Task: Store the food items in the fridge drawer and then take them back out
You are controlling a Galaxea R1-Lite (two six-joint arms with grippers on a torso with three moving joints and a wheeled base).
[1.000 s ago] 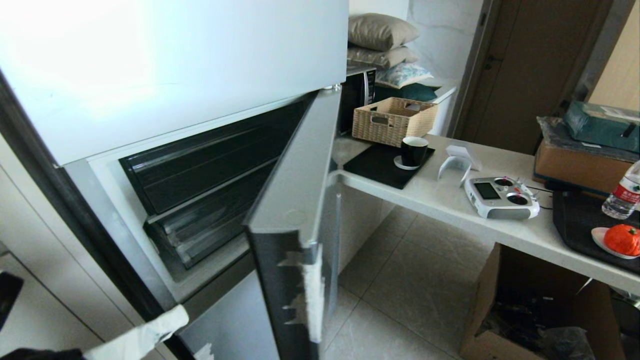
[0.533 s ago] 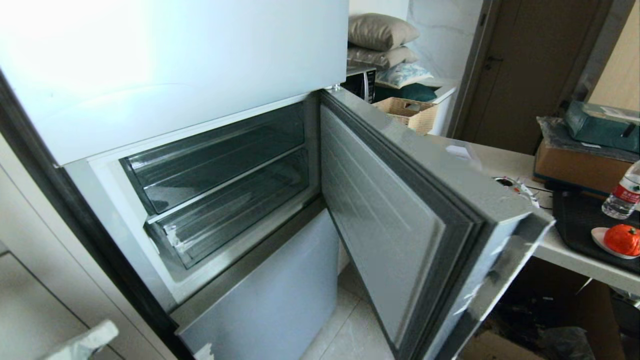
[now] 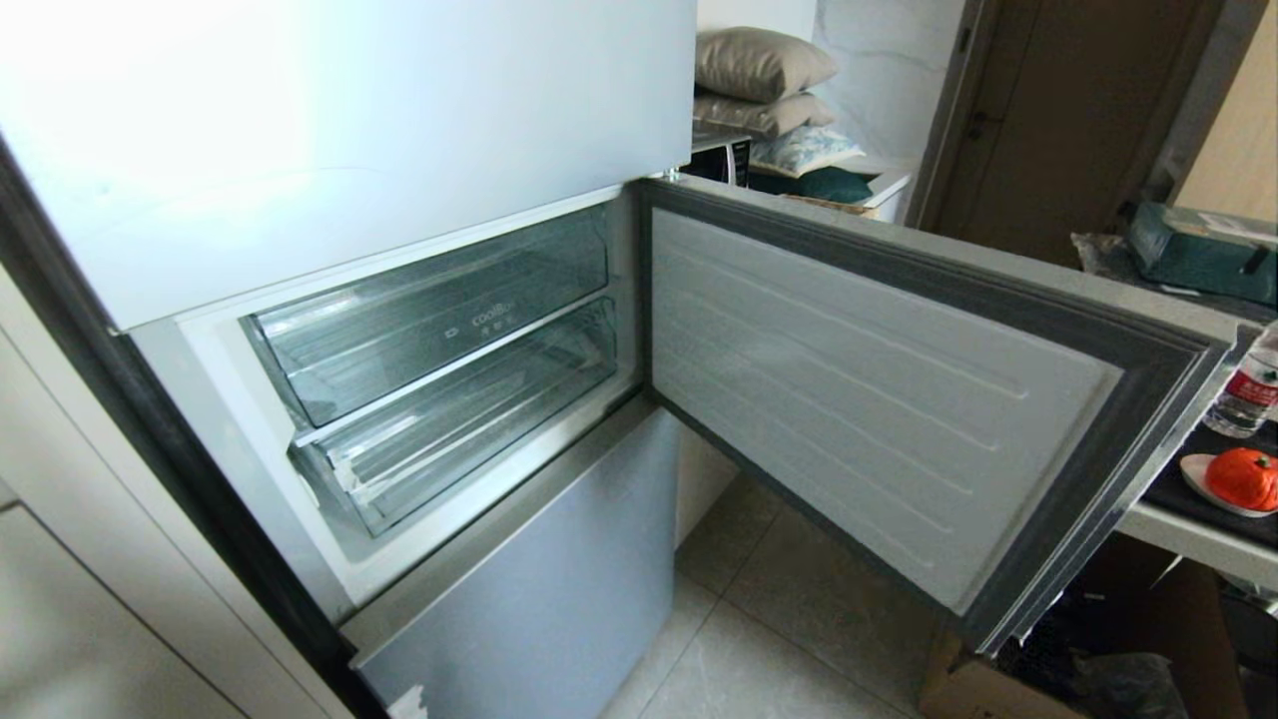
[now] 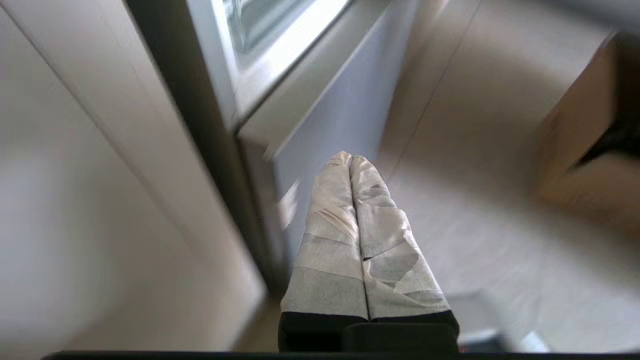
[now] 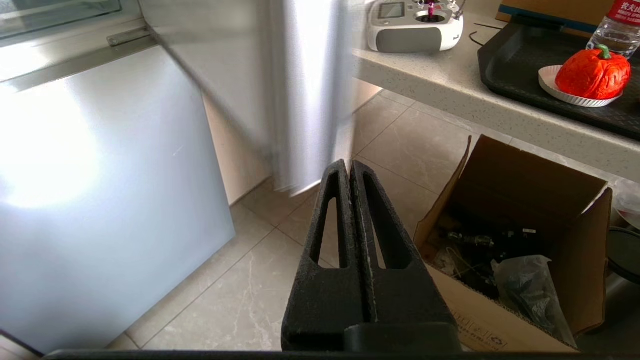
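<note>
Grippers came nearest: the left gripper (image 4: 350, 159), tape-wrapped, hung low beside the fridge's lower panel, jaws pressed together and empty; the black right gripper (image 5: 349, 167) hung over the floor tiles, likewise closed on nothing. Beyond, the grey fridge door (image 3: 899, 399) stood wide, exposing two clear plastic fridge drawers (image 3: 459, 399), both pushed in. Far right, the orange-red ribbed food item (image 3: 1241, 477) sat on a white saucer (image 3: 1194, 475), awaiting pickup.
</note>
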